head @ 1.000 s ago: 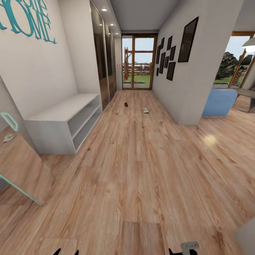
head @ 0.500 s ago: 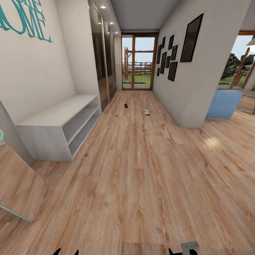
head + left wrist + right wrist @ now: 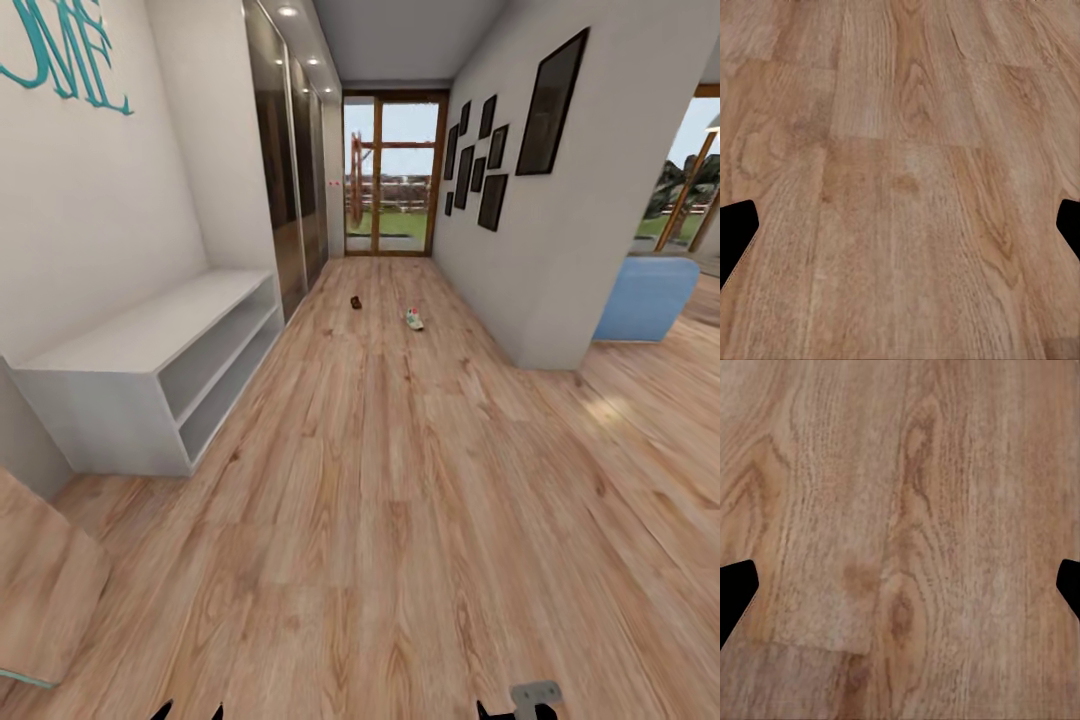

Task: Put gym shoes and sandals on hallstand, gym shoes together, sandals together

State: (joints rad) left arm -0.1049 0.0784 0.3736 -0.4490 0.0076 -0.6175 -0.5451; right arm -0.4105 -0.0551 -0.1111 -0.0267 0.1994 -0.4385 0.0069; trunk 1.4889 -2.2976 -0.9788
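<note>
Far down the corridor floor (image 3: 400,500), one white gym shoe (image 3: 414,319) lies right of centre. A dark reddish-brown sandal (image 3: 356,302) sits a little to its left and farther back. The other shoe and the other sandal are out of view. My left gripper (image 3: 187,712) and right gripper (image 3: 517,708) just poke in at the bottom of the head view, far from the footwear. In the wrist views the left gripper (image 3: 900,240) and right gripper (image 3: 900,600) are open, black fingertips wide apart over bare planks (image 3: 900,150), holding nothing.
The hallstand, a plain pale-grey two-tier bench (image 3: 150,370), stands against the left wall. A leaning mirror (image 3: 40,590) is at the lower left. Dark wardrobe doors (image 3: 285,170) follow the bench. A wall corner (image 3: 560,300) juts in on the right, with a blue armchair (image 3: 648,298) behind it. Glass doors (image 3: 390,175) close the far end.
The whole view has shifted as the robot advanced down the corridor: bench and mirror have slid toward the lower left, and the shoe and sandal look slightly nearer. Nothing else has moved.
</note>
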